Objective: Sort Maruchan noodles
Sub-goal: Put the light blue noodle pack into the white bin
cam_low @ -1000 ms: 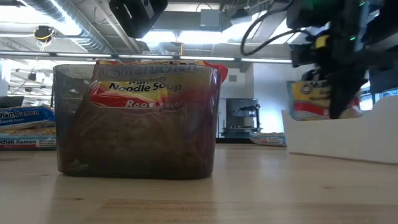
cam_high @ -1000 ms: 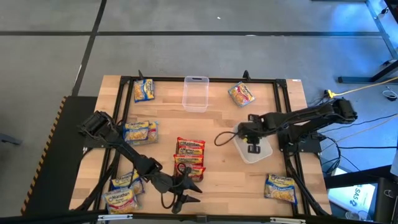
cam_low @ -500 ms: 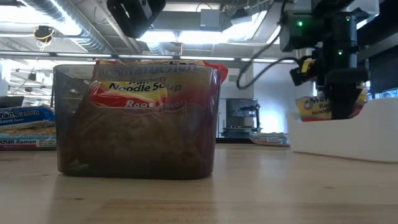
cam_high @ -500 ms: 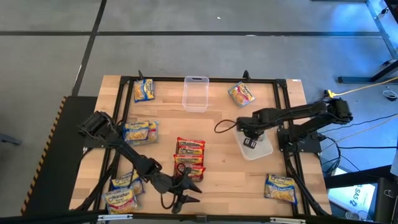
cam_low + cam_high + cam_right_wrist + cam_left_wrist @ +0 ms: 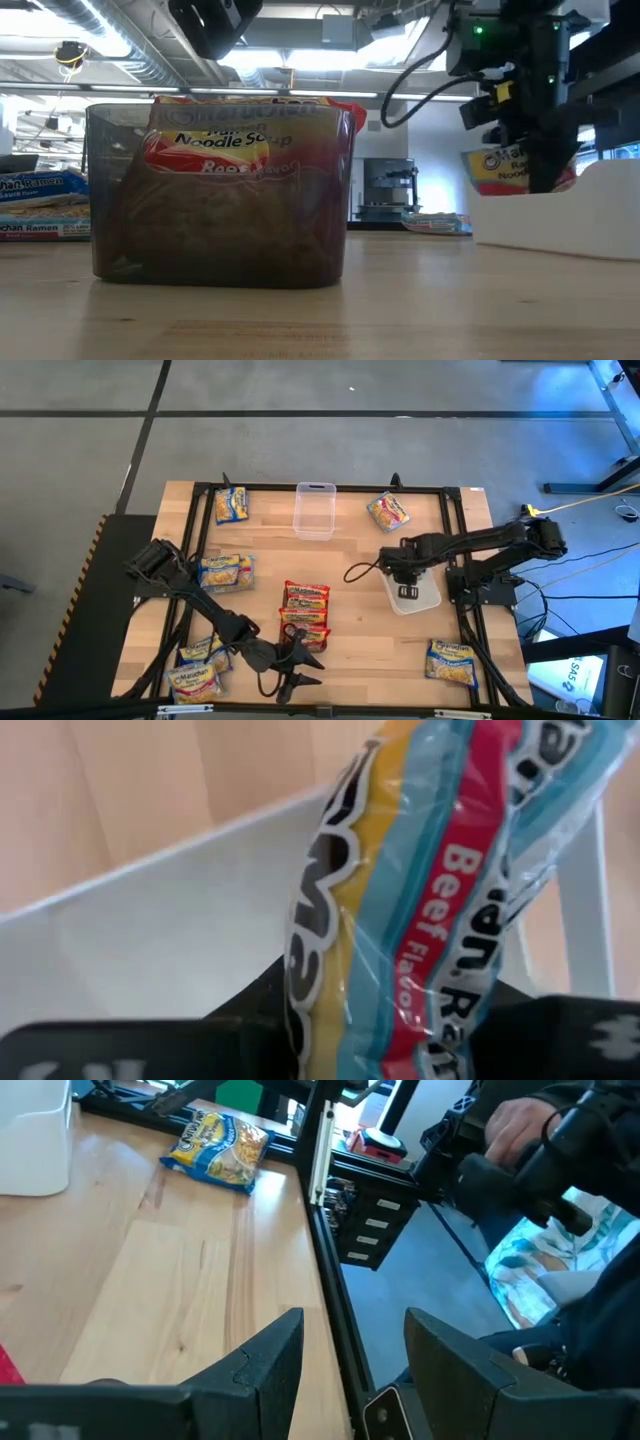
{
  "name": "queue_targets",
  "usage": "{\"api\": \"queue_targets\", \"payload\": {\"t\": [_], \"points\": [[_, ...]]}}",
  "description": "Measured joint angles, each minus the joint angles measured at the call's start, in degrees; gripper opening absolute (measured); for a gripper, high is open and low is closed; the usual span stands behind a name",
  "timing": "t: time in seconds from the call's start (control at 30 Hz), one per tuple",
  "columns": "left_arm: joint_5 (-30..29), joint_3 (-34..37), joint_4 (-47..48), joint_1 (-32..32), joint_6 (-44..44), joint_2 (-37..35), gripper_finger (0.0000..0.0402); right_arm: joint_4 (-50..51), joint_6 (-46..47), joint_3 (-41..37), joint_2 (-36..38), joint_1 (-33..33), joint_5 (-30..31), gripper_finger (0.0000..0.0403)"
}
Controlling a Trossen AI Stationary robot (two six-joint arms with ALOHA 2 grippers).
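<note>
Low view, nearest first: a smoky clear container (image 5: 220, 195) stood on the counter (image 5: 320, 310) with red Maruchan packets (image 5: 250, 135) inside, label reading "Noodle Soup" and part of "Beef Flavor". Left of it, a stack of blue-labelled packets (image 5: 42, 205) read "Ramen". Farther right, the right tool (image 5: 535, 165) pinched a beef packet (image 5: 505, 170) upright over the white bin (image 5: 560, 215).

Right wrist view: the held packet (image 5: 440, 890) filled the frame, edge-on between the dark fingers (image 5: 560, 1030). Readable: "Beef Flavor" on a red band, with light blue and yellow stripes. The white bin's wall (image 5: 180, 920) lay just behind.

High view, near edge to far: the left tool (image 5: 305, 665) hung near the front rail, its prongs spread and holding nothing. Loose packets (image 5: 200, 670) lay at the front left, one more (image 5: 450, 662) at the front right. The red packets (image 5: 305, 615) sat mid-counter, a blue pair (image 5: 225, 572) to the left. The right tool (image 5: 405, 575) worked over the white bin (image 5: 420, 600). Farthest: a clear empty tub (image 5: 314, 510), with single packets to its left (image 5: 231, 505) and right (image 5: 388, 511).

Handling, judged: the packet is light, its film slick and crinkly, the noodle brick inside stiff but brittle. Best taken across the short width at mid-body, with modest squeeze; a corner grip would likely slip or swing.
</note>
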State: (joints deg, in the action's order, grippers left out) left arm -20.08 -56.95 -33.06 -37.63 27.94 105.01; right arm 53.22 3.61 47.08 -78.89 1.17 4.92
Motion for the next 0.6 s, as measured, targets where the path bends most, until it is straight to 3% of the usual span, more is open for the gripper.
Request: {"api": "queue_targets", "payload": {"t": [0.27,0.47,0.6], "points": [[-0.3,0.0,0.0,0.0,0.0,0.0,0.0169,-10.3,-8.1,-3.6,0.0,0.0,1.7,0.0115],[-0.4,0.0,0.0,0.0,-0.6,0.0,0.0169,-7.5,6.3,-3.6,0.0,6.1,4.2,0.0115],[-0.4,0.0,0.0,0.3,-1.1,0.0,0.0169,-6.9,10.4,-3.6,0.1,11.5,-0.6,0.0115]]}}
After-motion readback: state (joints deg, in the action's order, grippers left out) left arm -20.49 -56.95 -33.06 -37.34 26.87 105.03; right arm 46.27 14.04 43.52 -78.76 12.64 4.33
